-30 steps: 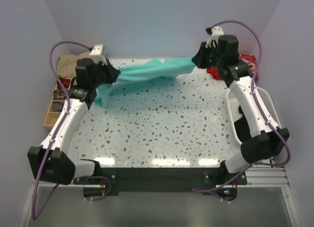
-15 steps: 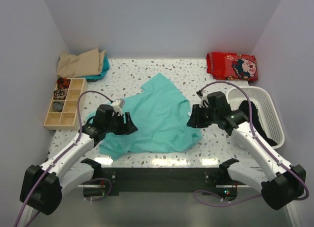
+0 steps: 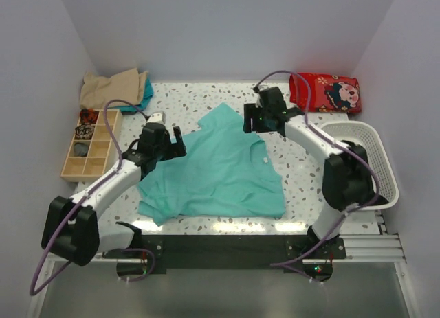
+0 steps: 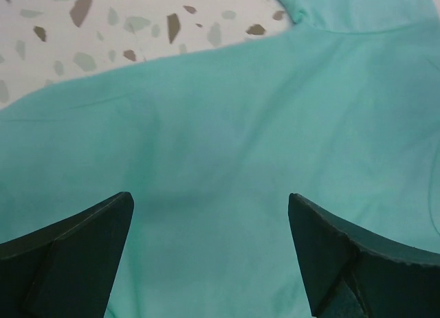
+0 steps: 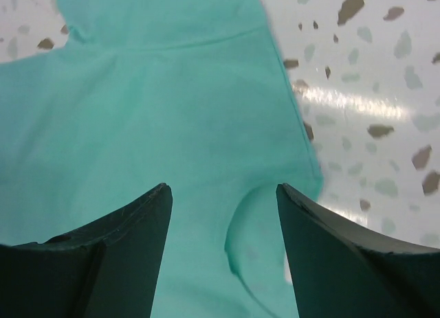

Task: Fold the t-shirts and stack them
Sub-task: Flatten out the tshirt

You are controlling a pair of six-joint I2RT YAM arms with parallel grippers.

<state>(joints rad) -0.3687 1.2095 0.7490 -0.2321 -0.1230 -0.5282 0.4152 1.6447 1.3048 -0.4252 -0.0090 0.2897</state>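
Left claw (image 4: 210, 198) spread above teal tee (image 3: 220, 174); basket (image 3: 357, 127) right, tray (image 3: 75, 172) left.

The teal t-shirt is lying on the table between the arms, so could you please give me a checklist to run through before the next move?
1. Left gripper free of cloth: ok, jaws open over the teal t-shirt.
2. Right gripper free of cloth: ok, jaws open, nothing between them.
3. Shirt lying flat: not ok, its near left corner looks rumpled.
4. Shirt fully on the table: ok, though its hem is near the front edge.
5. Wooden organizer and white basket apart from the shirt: ok.
6. Front or back facing up: cannot tell.
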